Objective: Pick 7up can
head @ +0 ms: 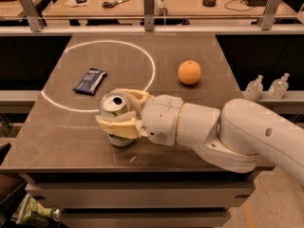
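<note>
Item: 7up can (pixel 113 103), held between fingers of claw (pixel 111 112), base at or just above bench (pixel 57 141).
Claw: clamped across can's side wall.
Handling, judged: light, thin-walled, easily dented, slick; hold mid-body, moderate squeeze.
Orange (pixel 189 72): well apart from claw.

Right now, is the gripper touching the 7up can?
Touching. The camera view shows the gripper with both fingers flush against opposite sides of the 7up can, with no gap visible.
</note>
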### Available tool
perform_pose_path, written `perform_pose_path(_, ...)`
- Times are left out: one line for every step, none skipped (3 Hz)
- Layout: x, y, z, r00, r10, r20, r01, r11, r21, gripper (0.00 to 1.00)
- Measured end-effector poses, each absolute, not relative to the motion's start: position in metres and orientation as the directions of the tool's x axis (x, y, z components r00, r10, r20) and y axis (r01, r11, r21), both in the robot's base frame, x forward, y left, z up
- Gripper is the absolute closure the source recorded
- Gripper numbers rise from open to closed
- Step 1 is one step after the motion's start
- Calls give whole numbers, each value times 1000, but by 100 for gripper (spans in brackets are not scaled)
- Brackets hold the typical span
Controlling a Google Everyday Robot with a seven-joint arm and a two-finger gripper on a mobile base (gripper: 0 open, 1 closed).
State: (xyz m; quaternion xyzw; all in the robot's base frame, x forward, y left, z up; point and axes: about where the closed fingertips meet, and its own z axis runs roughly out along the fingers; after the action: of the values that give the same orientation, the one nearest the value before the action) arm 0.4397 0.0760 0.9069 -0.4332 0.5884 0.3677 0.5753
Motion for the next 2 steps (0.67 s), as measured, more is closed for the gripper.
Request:
perform_pose_path(459,65,921,77,-77,-994,-921,376,-101,100)
perform_pose_path(486,50,942,132,-64,-989,-901,408,-147,100)
